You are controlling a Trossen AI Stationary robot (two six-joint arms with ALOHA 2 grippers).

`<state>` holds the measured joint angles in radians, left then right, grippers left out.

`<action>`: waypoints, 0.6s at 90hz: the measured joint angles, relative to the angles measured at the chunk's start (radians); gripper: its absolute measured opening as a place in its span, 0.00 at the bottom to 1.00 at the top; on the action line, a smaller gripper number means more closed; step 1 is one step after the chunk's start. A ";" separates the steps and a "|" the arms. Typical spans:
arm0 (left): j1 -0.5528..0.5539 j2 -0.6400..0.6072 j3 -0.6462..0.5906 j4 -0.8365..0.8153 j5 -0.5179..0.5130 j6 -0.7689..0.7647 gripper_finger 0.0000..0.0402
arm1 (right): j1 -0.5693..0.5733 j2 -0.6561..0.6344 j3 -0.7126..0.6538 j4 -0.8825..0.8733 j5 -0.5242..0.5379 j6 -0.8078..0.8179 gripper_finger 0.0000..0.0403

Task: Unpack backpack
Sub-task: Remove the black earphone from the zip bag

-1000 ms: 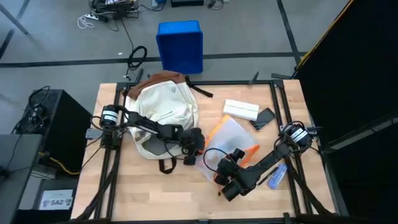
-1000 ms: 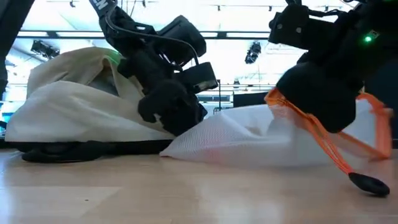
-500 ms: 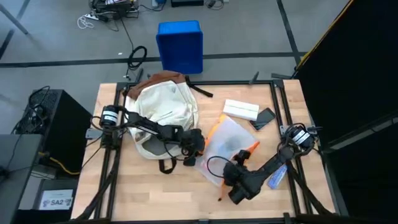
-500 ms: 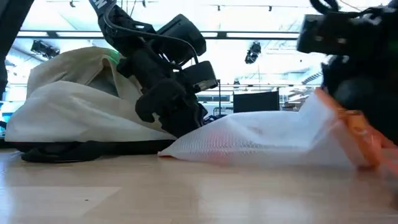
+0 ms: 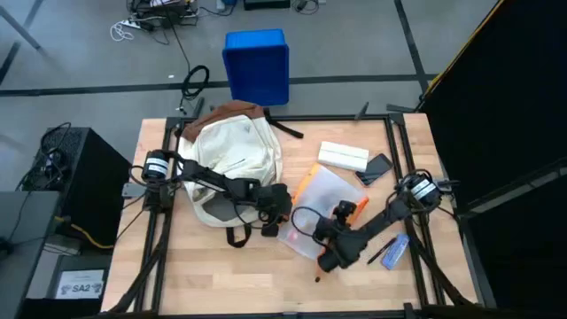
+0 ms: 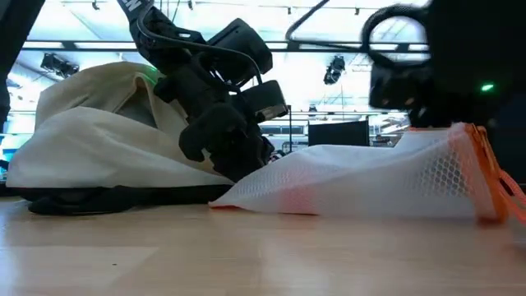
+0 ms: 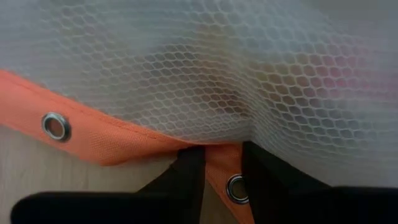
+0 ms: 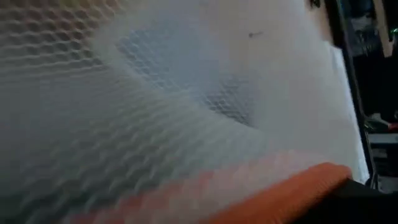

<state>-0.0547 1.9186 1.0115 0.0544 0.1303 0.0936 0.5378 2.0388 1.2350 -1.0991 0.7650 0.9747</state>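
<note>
The cream-white backpack (image 5: 232, 155) lies flat, its brown base toward the far edge, at the table's left half, also seen in the low view (image 6: 90, 140). To its right lies a clear mesh pouch with orange edges (image 5: 326, 197). My left gripper (image 5: 276, 213) sits between backpack and pouch, shut on the pouch's left edge. My right gripper (image 5: 330, 252) is at the pouch's near end and hangs over its raised orange edge (image 6: 481, 156). The right wrist view is filled with mesh (image 8: 155, 93). My left gripper pinches the pouch's orange edge band beside a metal eyelet (image 7: 235, 186) between its two fingers (image 7: 189, 171). It comes from the table's left, low over the wood. That end of the pouch rests on the table. My right gripper has the pouch by its near orange edge (image 8: 292, 186), coming from above. Its own body hides the fingers and the exact spot. That end stands lifted off the table, and the mesh slopes down from it toward my left gripper.
A white box (image 5: 343, 157) and a dark phone (image 5: 376, 168) lie at the far right. A small blue item (image 5: 396, 251) and a pen lie near the right edge. The pouch's dark zip pull (image 5: 317, 277) rests on bare wood near the front.
My right gripper swung a little toward the near right corner, then came back toward the pouch. The pouch's near end has changed shape with it and now stands as a raised orange-edged peak under the gripper. The left end of the pouch and the backpack stayed put.
</note>
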 joint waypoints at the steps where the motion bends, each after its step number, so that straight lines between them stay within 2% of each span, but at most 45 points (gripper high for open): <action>1: 0.000 0.000 0.000 0.000 0.000 0.000 0.19 | -0.006 0.000 0.000 0.001 -0.005 -0.004 0.49; 12: 0.000 0.000 0.000 0.000 0.000 0.000 0.19 | -0.060 0.000 -0.001 0.002 -0.048 -0.032 0.39; 26: 0.000 0.000 0.000 0.000 0.000 0.000 0.19 | -0.074 0.000 -0.001 -0.004 -0.078 -0.083 0.08; 29: 0.000 0.000 0.000 0.000 0.000 0.000 0.19 | -0.074 0.000 0.003 -0.010 -0.092 -0.087 0.04; 41: 0.000 0.000 0.000 0.000 -0.001 0.000 0.19 | -0.049 0.000 0.037 -0.080 -0.130 -0.055 0.02; 54: 0.000 0.000 0.000 0.000 -0.001 -0.001 0.19 | 0.030 0.000 0.128 -0.212 -0.168 0.008 0.00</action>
<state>-0.0547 1.9190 1.0115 0.0547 0.1294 0.0929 0.5673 2.0384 1.3626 -1.3110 0.5968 0.9828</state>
